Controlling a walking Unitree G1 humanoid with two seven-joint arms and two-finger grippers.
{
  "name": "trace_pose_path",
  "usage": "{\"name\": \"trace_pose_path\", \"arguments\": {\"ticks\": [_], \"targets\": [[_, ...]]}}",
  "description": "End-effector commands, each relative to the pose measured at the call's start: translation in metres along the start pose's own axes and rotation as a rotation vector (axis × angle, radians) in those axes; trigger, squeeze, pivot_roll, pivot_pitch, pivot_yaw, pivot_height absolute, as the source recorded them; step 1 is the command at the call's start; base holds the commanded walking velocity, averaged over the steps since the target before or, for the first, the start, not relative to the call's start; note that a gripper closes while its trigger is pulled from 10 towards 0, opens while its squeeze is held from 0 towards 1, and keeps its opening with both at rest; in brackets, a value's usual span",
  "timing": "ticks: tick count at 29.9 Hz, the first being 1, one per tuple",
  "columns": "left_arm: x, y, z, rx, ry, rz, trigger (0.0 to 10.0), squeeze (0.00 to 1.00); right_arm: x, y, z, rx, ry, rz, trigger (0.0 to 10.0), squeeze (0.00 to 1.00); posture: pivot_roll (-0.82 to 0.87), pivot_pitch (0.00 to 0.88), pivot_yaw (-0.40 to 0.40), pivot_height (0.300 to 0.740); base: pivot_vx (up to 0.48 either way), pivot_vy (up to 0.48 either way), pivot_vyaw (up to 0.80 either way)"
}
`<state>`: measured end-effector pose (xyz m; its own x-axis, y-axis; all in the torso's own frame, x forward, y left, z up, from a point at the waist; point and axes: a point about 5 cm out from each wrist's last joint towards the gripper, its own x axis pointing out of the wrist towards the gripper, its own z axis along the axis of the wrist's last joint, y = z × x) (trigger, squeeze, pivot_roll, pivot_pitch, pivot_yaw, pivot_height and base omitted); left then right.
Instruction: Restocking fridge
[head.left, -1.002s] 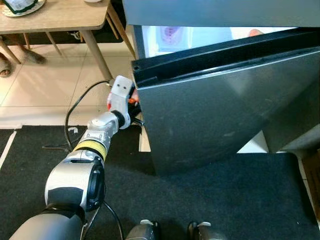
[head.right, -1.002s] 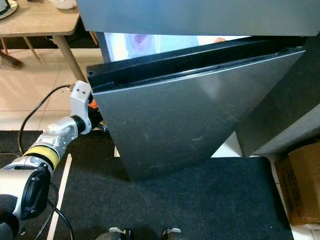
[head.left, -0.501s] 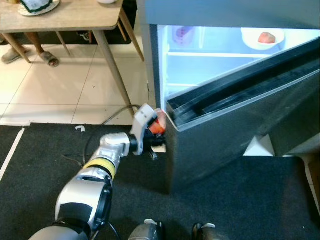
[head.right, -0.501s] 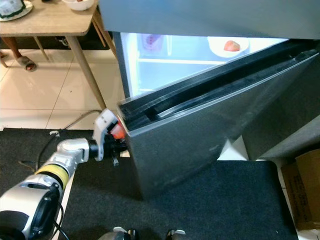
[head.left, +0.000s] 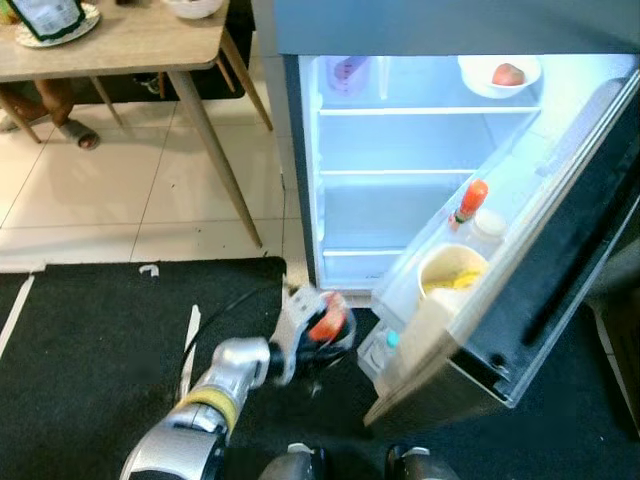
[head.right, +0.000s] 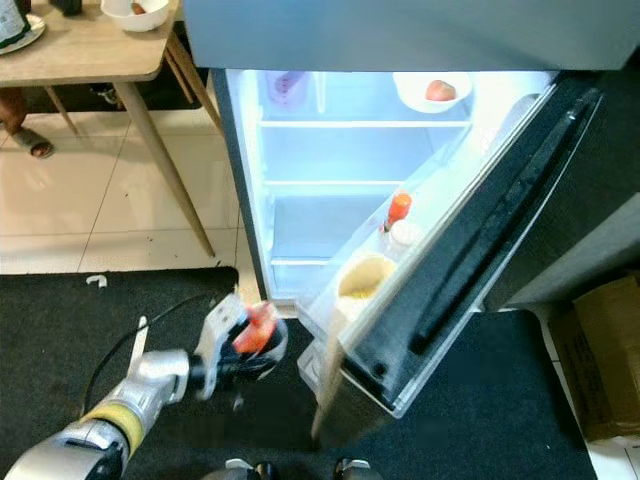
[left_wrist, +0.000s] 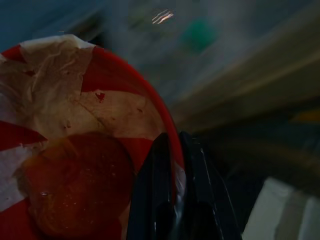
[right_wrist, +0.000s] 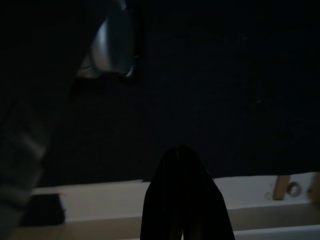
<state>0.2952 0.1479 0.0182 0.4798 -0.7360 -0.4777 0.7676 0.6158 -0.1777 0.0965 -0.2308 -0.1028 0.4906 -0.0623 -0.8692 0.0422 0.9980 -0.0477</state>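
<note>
The fridge door (head.left: 540, 290) stood wide open; the left gripper (head.left: 318, 335), low before it, pinched a red bowl (left_wrist: 75, 140), perhaps holding fruit.

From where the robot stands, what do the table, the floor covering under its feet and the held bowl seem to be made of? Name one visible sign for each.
Table: light wood or wood laminate, matt; faint grain, slim splayed legs.
Mat: dark carpet-like textile, dull and fuzzy, no shine.
Red bowl pinched at its rim by the left gripper: probably plastic; thin rim, smooth red surface, whitish film lining.
</note>
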Motion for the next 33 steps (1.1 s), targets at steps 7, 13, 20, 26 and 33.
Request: {"name": "trace_pose_path", "arguments": {"ticks": [7,13,20,26,33], "targets": [[-0.039,0.008,-0.069,-0.114,0.155,0.300,10.0,0.00,-0.001,0.005,-0.011,-0.007,0.053,0.011,10.0,0.00,-0.12,0.237,0.045,0.740,0.000,0.000,0.00],[-0.060,0.003,-0.108,-0.195,0.270,0.467,10.0,0.00,-0.001,0.004,-0.010,-0.010,0.058,0.009,10.0,0.00,-0.11,0.222,0.044,0.740,0.000,0.000,0.00],[-0.086,-0.023,-0.164,-0.414,0.398,0.671,10.0,0.00,0.000,0.006,-0.012,0.000,0.105,-0.001,10.0,0.00,-0.10,0.184,0.034,0.740,0.000,0.000,0.00],[-0.095,-0.044,-0.188,-0.502,0.467,0.708,10.0,0.00,0.001,0.006,-0.010,-0.006,0.119,0.009,10.0,0.00,-0.09,0.175,0.028,0.740,0.000,0.000,-0.80],[-0.097,-0.058,-0.199,-0.526,0.502,0.708,10.0,0.00,0.002,0.006,-0.006,-0.015,0.121,0.014,10.0,0.00,-0.09,0.162,0.026,0.740,0.000,0.000,-0.80]]}}
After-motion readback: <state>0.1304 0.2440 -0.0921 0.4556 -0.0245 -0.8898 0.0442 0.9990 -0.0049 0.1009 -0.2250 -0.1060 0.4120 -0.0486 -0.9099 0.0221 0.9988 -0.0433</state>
